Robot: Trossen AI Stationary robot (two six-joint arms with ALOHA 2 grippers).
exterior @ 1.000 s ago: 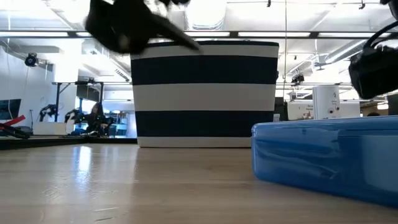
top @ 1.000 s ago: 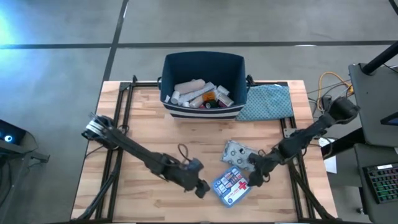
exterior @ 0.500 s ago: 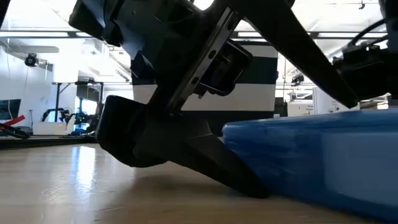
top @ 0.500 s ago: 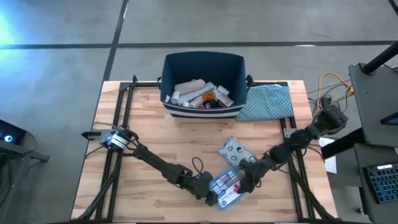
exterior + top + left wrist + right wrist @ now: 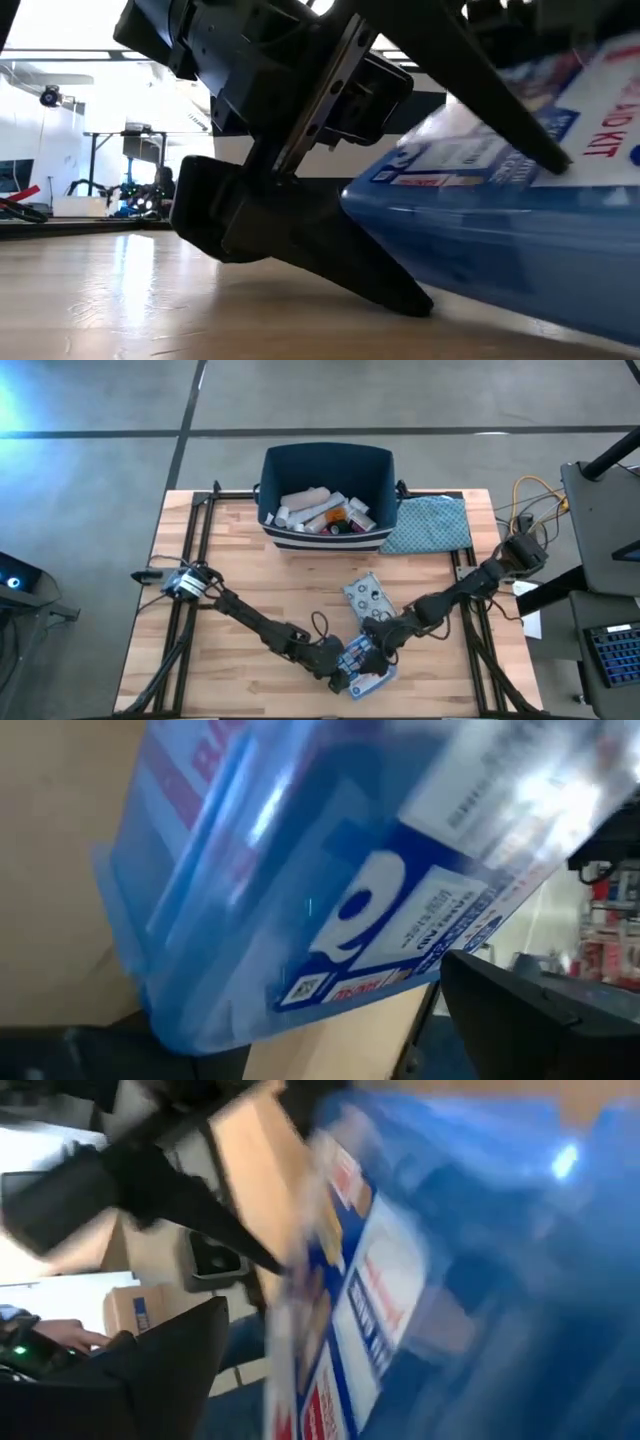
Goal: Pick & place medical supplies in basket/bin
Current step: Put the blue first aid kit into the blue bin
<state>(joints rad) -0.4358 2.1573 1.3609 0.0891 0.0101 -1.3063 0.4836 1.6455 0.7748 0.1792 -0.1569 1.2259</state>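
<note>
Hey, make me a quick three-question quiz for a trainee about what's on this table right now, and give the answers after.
1. True or false: the navy bin already holds supplies.
2. Which claws are at the blue first-aid kit? A) left only B) right only C) both
3. What lies on the table between the kit and the bin?

Key:
1. True; white bottles and rolls show inside.
2. C; left claw and right claw flank it, and one side is tipped up.
3. The silver blister pack.

The high camera is looking straight down over the whole worktop. The low one is sitting at worktop height, facing the room. Both wrist cameras are pressing close to the blue first-aid box, which every view is sharing.
</note>
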